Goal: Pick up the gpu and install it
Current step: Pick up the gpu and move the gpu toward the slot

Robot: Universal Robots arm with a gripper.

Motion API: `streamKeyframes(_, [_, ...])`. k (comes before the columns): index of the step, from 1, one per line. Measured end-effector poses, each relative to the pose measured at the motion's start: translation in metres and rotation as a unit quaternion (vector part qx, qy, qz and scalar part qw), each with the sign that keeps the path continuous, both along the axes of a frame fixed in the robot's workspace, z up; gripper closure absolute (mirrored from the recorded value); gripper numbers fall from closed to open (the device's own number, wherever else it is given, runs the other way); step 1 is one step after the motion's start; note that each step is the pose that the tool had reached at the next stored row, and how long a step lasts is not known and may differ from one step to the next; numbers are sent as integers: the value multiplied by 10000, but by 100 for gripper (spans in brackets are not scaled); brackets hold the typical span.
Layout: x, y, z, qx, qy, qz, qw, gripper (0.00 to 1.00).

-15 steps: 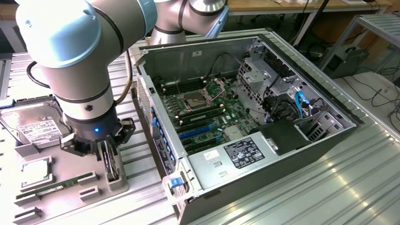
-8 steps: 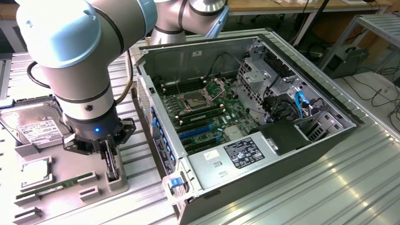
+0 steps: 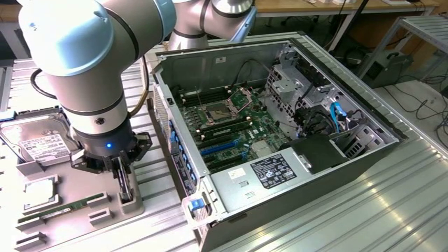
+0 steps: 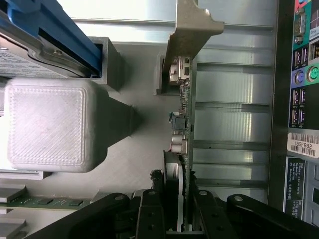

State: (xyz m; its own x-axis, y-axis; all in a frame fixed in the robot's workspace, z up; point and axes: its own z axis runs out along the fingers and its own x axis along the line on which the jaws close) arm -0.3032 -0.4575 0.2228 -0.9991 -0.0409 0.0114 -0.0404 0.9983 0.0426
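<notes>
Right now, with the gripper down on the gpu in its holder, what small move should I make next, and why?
Probably lift gently, straight up. The gripper straddles the gpu, which stands on edge in the grey holder, and it is already clamped, so the card is ready to lift.

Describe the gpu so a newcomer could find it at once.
Start at the open computer case; on the exterior view's left of it lies a grey parts tray. The gpu stands on edge there, gripped by the tool. Unlike the RAM stick and hard drive nearby, it is a thin card with a silver bracket.
</notes>
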Motion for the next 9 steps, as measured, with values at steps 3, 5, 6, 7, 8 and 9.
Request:
streamKeyframes(3, [0, 0, 0, 0, 0, 0, 10000, 73])
streamKeyframes(5, [0, 0, 0, 0, 0, 0, 10000, 73])
streamKeyframes(6, [0, 0, 0, 0, 0, 0, 10000, 73])
streamKeyframes(7, [0, 0, 0, 0, 0, 0, 10000, 73])
streamKeyframes(8, [0, 0, 0, 0, 0, 0, 10000, 73])
streamKeyframes(9, [1, -2, 1, 1, -1, 0, 10000, 73])
